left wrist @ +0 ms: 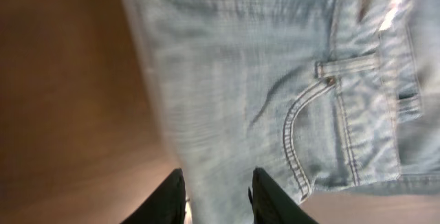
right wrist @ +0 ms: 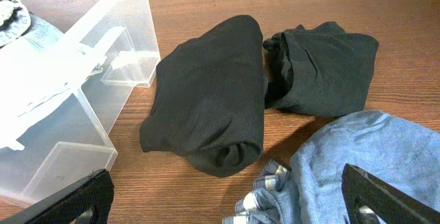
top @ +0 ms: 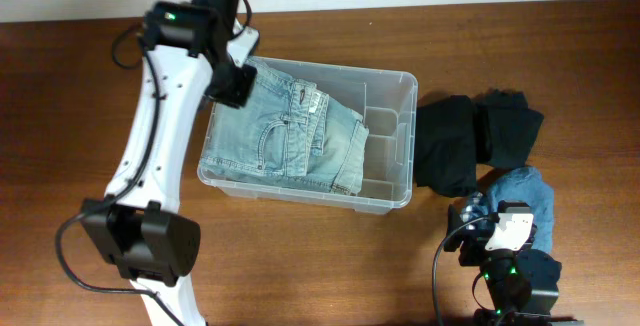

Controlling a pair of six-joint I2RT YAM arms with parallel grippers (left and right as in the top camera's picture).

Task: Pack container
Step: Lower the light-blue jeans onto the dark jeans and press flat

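The clear container [top: 404, 86] stands mid-table with folded light-blue jeans [top: 285, 131] lying in its left part. My left gripper [top: 232, 81] hovers over the tub's far left corner. In the left wrist view its fingers [left wrist: 216, 198] stand a little apart above the jeans [left wrist: 275, 66], with nothing clearly held. My right gripper [top: 498, 231] is wide open and empty at the front right. In the right wrist view its fingers [right wrist: 220, 203] frame bare table and part of a blue garment [right wrist: 357, 155]. The container's end [right wrist: 82, 114] shows on the left there.
Two dark garments [top: 448, 146] [top: 512, 124] lie on the table right of the tub, also in the right wrist view [right wrist: 206, 100] [right wrist: 323, 66]. The blue garment [top: 525, 191] lies just in front of them. The tub's right compartments hold nothing.
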